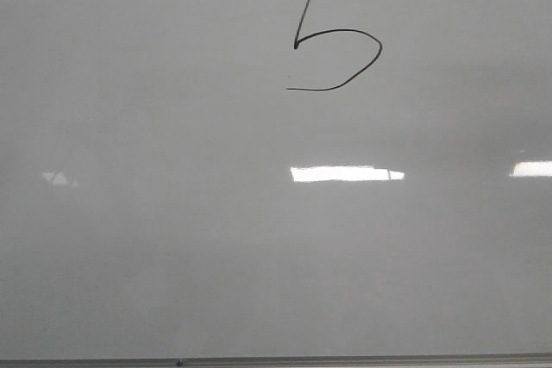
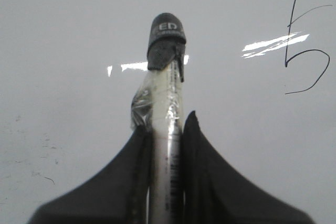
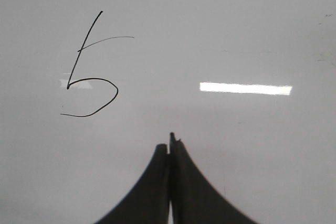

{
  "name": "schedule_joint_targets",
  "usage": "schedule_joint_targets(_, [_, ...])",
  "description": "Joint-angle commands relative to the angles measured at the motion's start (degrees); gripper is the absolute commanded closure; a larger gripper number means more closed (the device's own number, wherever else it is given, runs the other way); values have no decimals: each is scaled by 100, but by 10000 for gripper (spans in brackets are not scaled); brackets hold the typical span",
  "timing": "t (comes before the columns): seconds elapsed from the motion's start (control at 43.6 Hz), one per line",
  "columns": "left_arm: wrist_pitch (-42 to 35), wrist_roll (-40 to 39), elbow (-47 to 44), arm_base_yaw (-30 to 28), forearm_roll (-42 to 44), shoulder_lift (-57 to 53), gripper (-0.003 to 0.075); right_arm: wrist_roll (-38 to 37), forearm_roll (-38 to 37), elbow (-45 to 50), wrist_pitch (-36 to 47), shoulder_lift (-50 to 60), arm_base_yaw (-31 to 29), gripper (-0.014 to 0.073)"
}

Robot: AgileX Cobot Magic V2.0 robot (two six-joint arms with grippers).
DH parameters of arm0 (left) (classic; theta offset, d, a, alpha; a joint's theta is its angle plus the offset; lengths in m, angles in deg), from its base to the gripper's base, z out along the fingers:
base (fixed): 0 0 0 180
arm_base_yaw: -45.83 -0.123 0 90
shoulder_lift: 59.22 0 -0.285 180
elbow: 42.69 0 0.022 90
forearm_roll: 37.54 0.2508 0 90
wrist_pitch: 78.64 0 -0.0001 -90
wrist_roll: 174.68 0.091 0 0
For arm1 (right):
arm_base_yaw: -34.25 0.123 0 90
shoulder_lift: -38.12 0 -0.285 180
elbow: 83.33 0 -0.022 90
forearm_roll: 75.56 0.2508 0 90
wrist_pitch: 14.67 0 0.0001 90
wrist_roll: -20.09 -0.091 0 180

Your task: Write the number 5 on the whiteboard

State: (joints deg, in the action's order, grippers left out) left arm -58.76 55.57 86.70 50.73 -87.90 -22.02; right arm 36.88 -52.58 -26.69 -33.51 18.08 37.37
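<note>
The whiteboard (image 1: 172,239) fills the front view, glossy pale grey. A thin black number 5 (image 1: 338,49) is drawn near its far middle edge; it also shows in the left wrist view (image 2: 304,51) and the right wrist view (image 3: 92,74). My left gripper (image 2: 167,129) is shut on a white marker (image 2: 167,156) whose black cap (image 2: 166,40) points at the board, away from the digit. My right gripper (image 3: 169,145) is shut and empty above bare board, apart from the digit. Neither gripper shows in the front view.
The board's thin grey frame edge (image 1: 276,361) runs along the near side. Bright white light reflections (image 1: 345,173) lie on the board. Faint smudges (image 2: 37,156) mark the board in the left wrist view.
</note>
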Motion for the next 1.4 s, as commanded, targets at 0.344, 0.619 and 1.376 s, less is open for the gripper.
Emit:
schedule_joint_targets(0.344, [-339,-53,170,-7,-177,5,741,-16,62,-147,455,-46,-32,664])
schedule_joint_targets(0.619, [-359,-136,170,-7,-52,-5,741,-16,62,-147,455,-46,-32,664])
schedule_joint_targets(1.376, [-4144,-7532,-628,-14,6120,335,740,-16,62,-147,455,-46,-32,664])
